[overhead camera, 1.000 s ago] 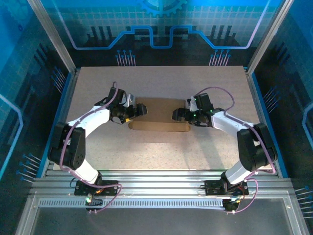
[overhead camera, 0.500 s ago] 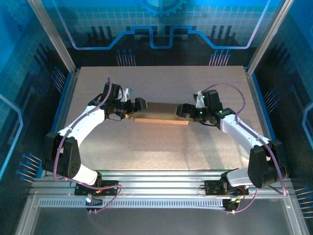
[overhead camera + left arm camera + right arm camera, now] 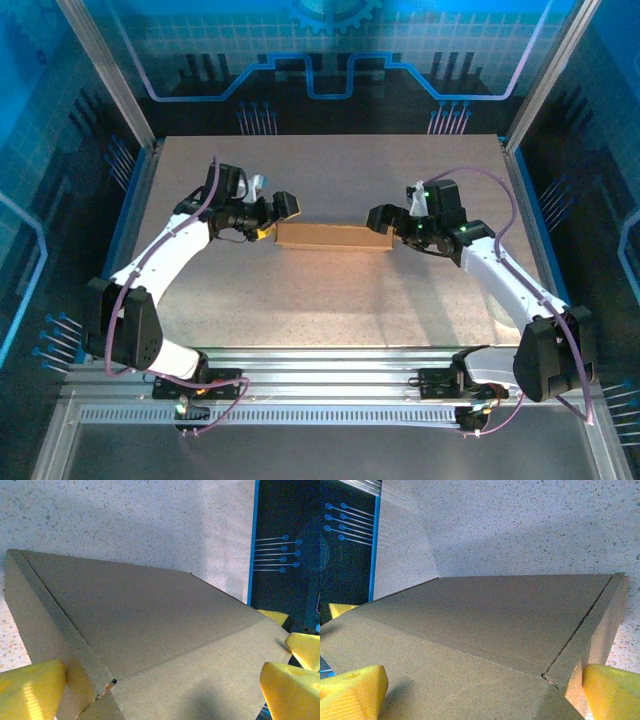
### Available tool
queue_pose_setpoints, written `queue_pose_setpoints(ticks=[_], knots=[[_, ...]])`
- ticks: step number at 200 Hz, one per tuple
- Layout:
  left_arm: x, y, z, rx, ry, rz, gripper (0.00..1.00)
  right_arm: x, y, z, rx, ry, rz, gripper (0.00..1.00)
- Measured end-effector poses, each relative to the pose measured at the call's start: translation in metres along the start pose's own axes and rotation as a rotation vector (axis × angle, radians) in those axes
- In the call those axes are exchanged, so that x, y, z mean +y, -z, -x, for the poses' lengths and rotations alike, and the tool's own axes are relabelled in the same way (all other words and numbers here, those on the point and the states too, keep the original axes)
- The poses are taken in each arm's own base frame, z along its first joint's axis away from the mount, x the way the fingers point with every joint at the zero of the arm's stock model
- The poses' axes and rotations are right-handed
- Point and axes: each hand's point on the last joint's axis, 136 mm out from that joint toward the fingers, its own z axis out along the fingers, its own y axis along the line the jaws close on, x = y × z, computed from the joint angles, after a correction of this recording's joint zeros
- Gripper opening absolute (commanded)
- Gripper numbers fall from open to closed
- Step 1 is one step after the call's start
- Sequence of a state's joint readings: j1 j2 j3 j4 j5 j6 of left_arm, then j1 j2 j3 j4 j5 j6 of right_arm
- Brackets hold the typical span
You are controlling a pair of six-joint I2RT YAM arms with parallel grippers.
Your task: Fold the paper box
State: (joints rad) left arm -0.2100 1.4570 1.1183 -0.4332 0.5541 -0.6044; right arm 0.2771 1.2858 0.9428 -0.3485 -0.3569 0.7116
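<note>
The paper box sat between the two tools, its long axis running straight from one to the other, a short end inside each. The left tool and right tool stood apart, straddling those ends above the table. Neither arm looked nearer.

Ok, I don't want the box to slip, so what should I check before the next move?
1. Left gripper straddles one end of the paper box: ok.
2. Right gripper straddles the other end: ok.
3. Fingers pressing the cardboard firmly: cannot tell.
4. Box level between the grippers: ok.
5. Box resting on the table: cannot tell.
</note>
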Motion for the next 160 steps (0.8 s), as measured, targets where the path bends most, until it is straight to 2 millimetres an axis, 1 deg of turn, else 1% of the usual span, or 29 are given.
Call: queue_pose_setpoints(ticks=[52,105,160], knots=[[-0.003,0.001,-0.001,0.014,0.041,-0.013,0.99,-0.002,0.001,0.001,-0.001,-0.056,-0.01,1.0],[-0.013,0.007,0.009,-0.006,0.043,-0.035,0.99,0.001,0.005,0.002,0.002,-0.083,-0.016,1.0],[-0.011,0.006,0.007,0.003,0.05,-0.033,0.99,0.004,0.008,0.004,0.004,-0.085,-0.017,1.0]])
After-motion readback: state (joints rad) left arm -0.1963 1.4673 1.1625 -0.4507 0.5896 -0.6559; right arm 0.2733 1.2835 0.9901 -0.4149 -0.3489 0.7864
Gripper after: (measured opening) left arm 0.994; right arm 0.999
